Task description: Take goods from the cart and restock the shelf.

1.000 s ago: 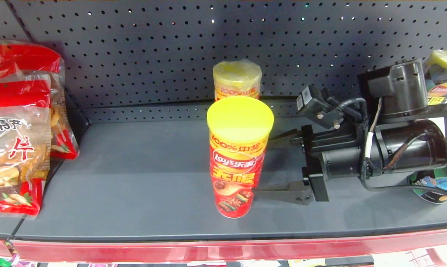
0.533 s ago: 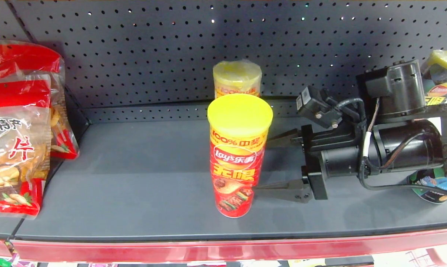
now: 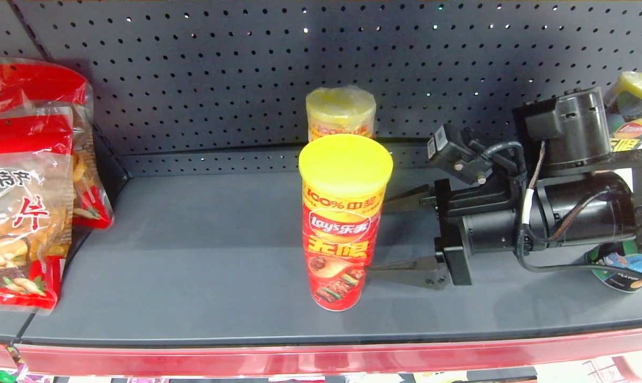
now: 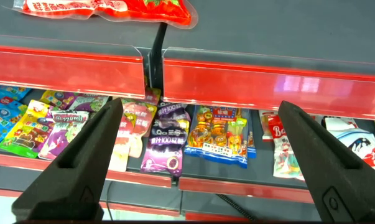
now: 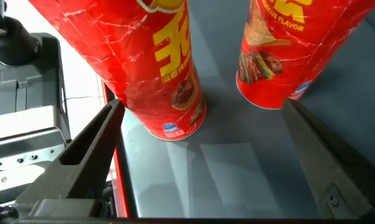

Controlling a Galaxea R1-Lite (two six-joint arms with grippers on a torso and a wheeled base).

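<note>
Evidently the chip can (image 3: 342, 229) stood upright on the shelf (image 3: 193, 255) in front of a second can (image 3: 341, 114), the right end effector (image 3: 385, 236) spread open just beside it; light, stiff yet crushable, it seemed best gripped gently around its middle.

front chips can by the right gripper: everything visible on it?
The front chips can is a tall tube: red printed wrap, yellow band under a flat yellow lid, plastic-looking. It stands upright and closed on the grey shelf, near its front edge, ahead of a second wrapped can. The open right gripper sits beside it, fingers toward it; contact cannot be told.
</note>
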